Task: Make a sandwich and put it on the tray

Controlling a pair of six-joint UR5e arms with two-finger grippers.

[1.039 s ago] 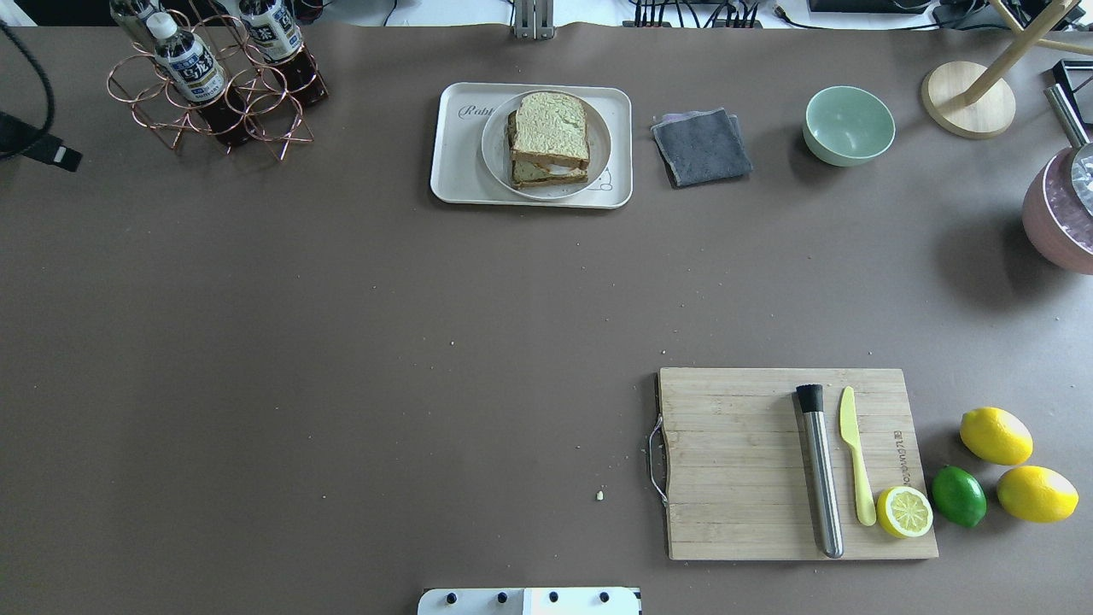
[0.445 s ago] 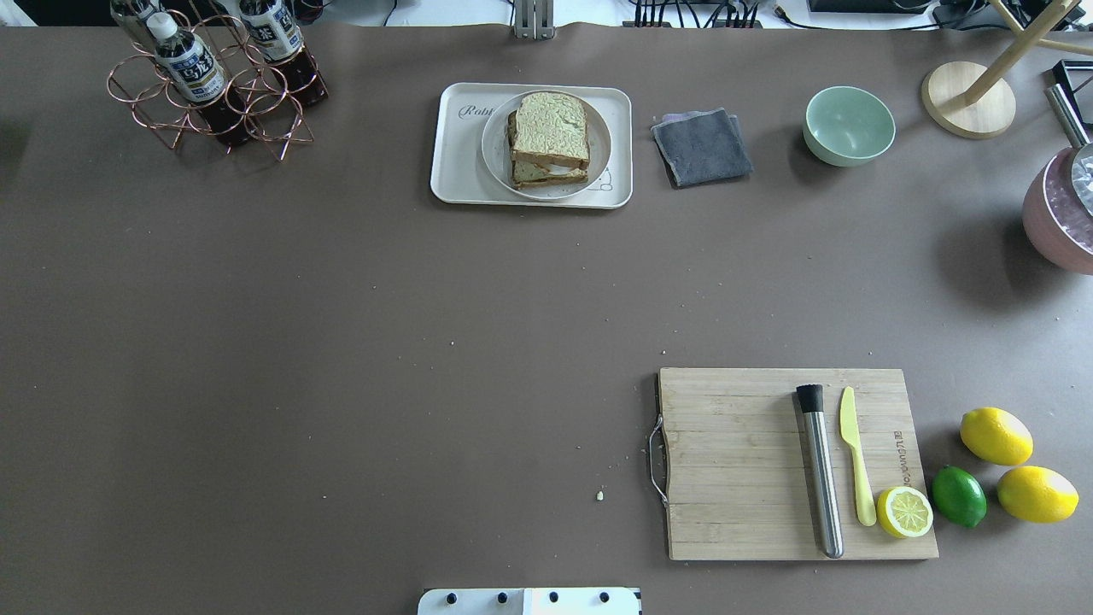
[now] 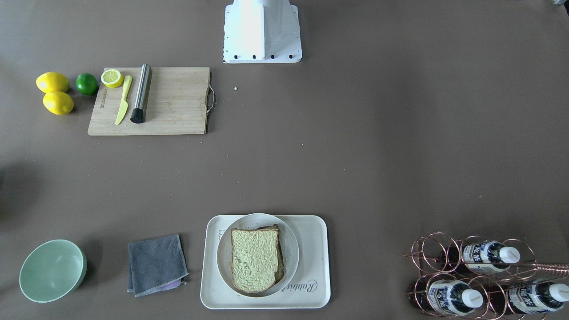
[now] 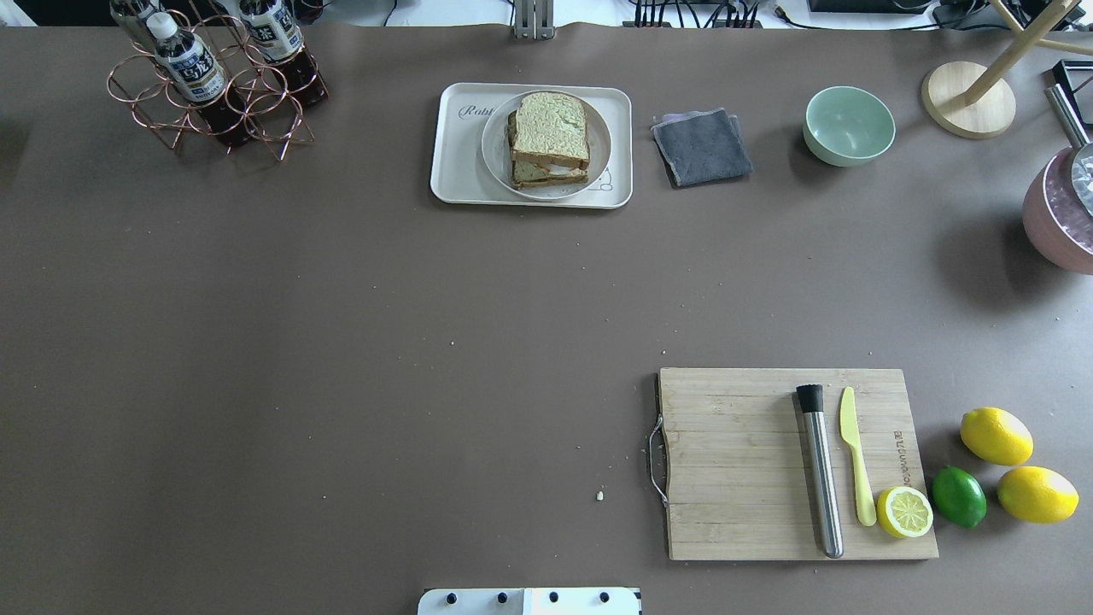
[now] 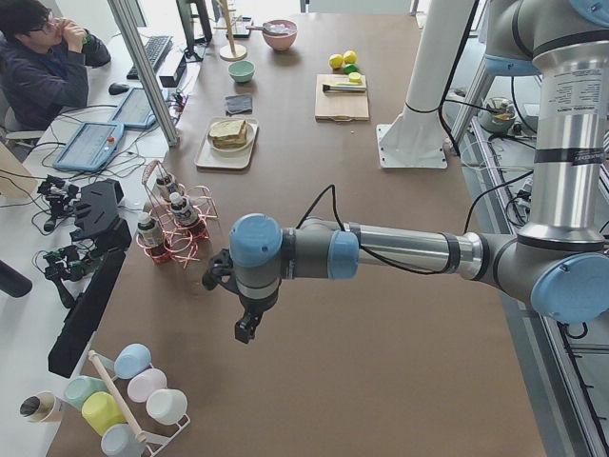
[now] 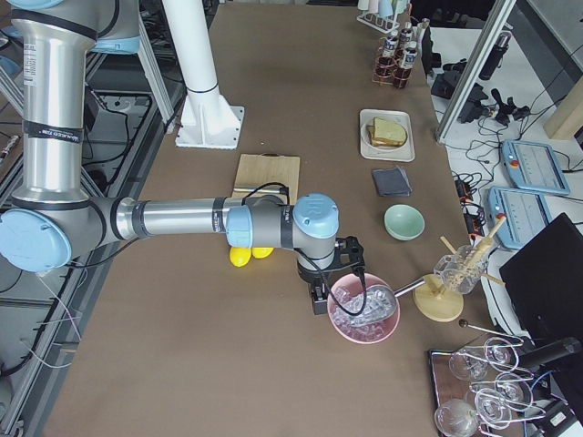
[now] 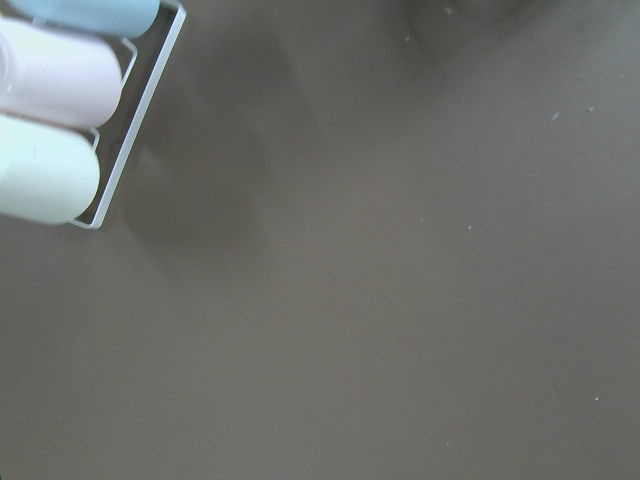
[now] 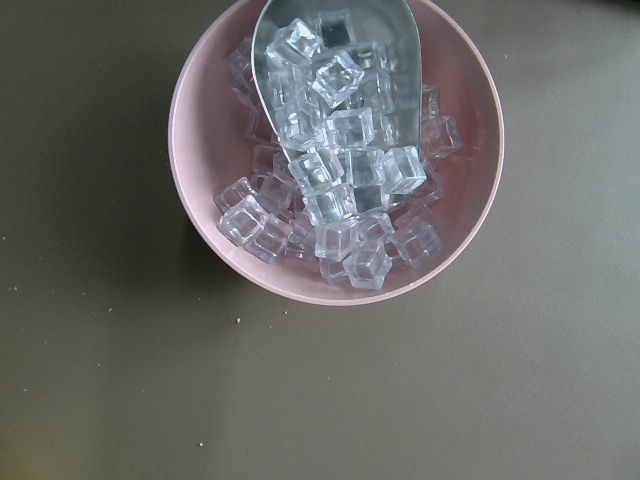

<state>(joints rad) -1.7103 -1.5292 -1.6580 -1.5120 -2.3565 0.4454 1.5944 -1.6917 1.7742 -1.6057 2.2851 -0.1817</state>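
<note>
Cream tray (image 4: 451, 166) w/ sandwich (image 4: 551, 128) at table (image 4: 341, 342) far edge, board (image 4: 734, 461) R side

Cream tray (image 4: 452, 175); greenish-tan sandwich (image 4: 551, 128), seemingly white-filled

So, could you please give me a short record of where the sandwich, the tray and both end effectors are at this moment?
sandwich: stacked, lying on the round plate
tray: at the table's edge far from the robot, holding the plate
left end effector: above bare table near the bottle rack; open
right end effector: beside the pink bowl of ice; open
contact: neither arm touches the sandwich
</note>
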